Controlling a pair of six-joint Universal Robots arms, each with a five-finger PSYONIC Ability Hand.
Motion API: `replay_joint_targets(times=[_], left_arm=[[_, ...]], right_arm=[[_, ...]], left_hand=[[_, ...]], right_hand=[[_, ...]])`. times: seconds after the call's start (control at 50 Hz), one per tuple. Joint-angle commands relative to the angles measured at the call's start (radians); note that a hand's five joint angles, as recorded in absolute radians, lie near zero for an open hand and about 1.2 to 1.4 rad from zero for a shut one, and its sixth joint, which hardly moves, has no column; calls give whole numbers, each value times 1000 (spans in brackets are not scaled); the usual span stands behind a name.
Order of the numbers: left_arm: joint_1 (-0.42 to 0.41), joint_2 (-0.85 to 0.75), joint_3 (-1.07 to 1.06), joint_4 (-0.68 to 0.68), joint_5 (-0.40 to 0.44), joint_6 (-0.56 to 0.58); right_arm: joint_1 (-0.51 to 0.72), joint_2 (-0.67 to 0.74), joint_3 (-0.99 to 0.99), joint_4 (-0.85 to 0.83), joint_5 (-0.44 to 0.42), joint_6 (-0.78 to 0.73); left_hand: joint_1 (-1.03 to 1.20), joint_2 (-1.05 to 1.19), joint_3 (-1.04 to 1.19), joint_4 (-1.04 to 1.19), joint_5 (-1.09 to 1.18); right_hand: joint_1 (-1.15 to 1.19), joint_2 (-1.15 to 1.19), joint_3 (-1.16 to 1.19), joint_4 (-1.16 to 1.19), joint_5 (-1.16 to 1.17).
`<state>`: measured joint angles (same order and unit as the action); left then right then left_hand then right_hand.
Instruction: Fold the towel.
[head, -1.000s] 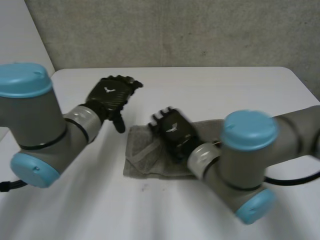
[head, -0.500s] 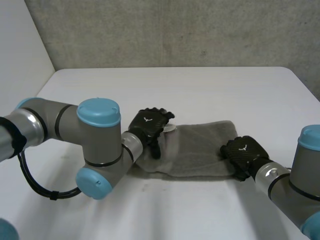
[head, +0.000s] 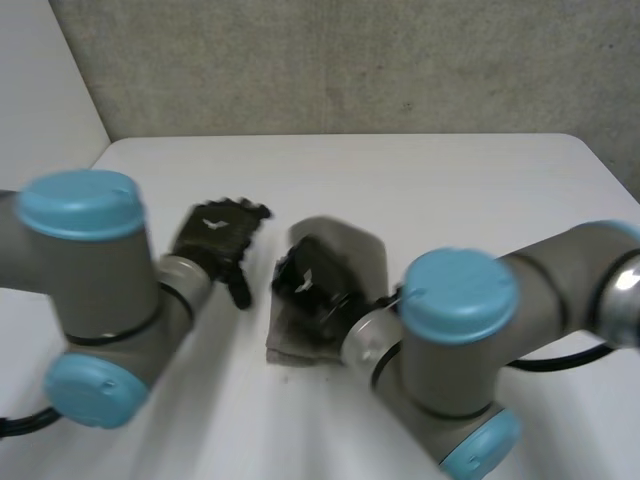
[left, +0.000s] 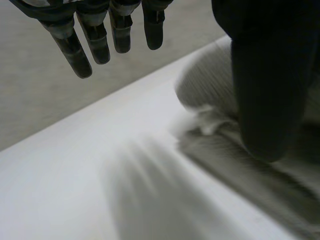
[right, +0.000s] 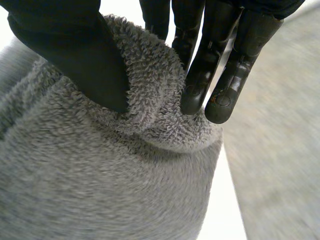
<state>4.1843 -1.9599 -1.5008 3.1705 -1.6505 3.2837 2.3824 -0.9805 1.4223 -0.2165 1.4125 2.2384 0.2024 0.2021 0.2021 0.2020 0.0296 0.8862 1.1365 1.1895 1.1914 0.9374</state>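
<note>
The grey towel lies in the middle of the white table, one side lifted and carried over the rest. My right hand is over the towel's left part and is shut on a bunched edge of the towel, pinched between thumb and fingers. My left hand hovers just left of the towel, open, fingers straight, nothing in it. A folded edge of the towel lies beside its thumb.
The table's left edge runs close behind my left arm. My right arm crosses the near right of the table. A grey wall stands behind the far edge.
My right hand has closed on the towel's right edge and carried it leftward over the cloth. My left hand has come off the towel's left end and drawn back to the left.
</note>
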Motion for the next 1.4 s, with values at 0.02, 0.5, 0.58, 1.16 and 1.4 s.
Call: replay_joint_targets(times=[0.02, 0.5, 0.58, 1.16, 1.4], left_arm=[[160, 98, -67, 8, 11, -1], [-13, -57, 157, 23, 160, -125], [-21, -114, 162, 13, 153, -154], [-99, -62, 244, -82, 41, 17], [171, 205, 393, -285, 48, -59]], right_arm=[[54, 97, -29, 16, -23, -43], [-199, -211, 87, 57, -10, 700], [-247, -196, 67, 137, -63, 750], [-330, -173, -143, 270, -47, 650], [-447, -392, -175, 230, 100, 678]], left_hand=[[26, 26, 26, 26, 24], [43, 44, 44, 44, 42], [58, 58, 58, 59, 56], [49, 50, 50, 50, 48], [11, 11, 11, 12, 9]], right_hand=[[115, -136, -189, -190, -111], [-712, -962, -1015, -1017, -937], [-712, -962, -1015, -1017, -937], [-712, -962, -1015, -1017, -937], [-712, -962, -1015, -1017, -937]])
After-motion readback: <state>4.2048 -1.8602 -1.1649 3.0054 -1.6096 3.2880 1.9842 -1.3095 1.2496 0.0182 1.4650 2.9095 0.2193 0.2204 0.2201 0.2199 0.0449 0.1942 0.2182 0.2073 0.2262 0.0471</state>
